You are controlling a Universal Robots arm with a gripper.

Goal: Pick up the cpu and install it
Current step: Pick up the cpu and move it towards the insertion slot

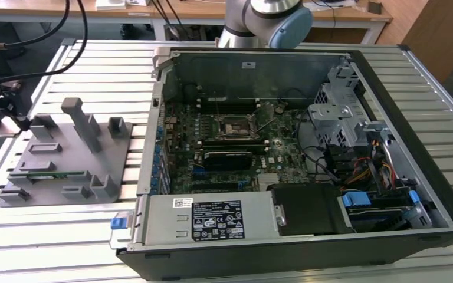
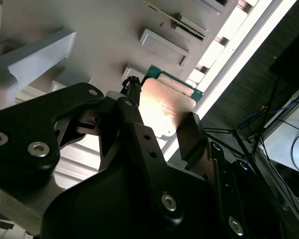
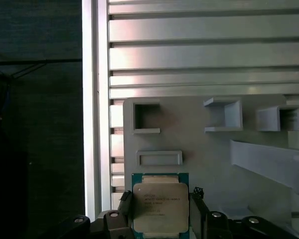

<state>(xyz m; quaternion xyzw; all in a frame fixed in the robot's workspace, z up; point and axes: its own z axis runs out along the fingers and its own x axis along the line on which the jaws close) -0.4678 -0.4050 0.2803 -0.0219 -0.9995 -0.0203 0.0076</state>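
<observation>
Slatted metal tabletop (image 1: 69, 247) carries a grey fixture plate (image 1: 69, 159) with upright blocks and a green memory stick (image 1: 49, 174) on it, at the exterior view's left, just beside an open computer case (image 1: 439, 177), green motherboard (image 1: 210, 127) and labelled power supply (image 1: 210, 218) inside

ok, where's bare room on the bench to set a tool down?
In the exterior view, bare table slats lie nearer the camera than the fixture plate, and beyond it. Crowded: the plate's posts, the computer case, the cpu flanked by the gripper.

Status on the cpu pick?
Gripper holding cpu. It is in the air beside grey fixture tray, not in computer case. No obstruction seen.
</observation>
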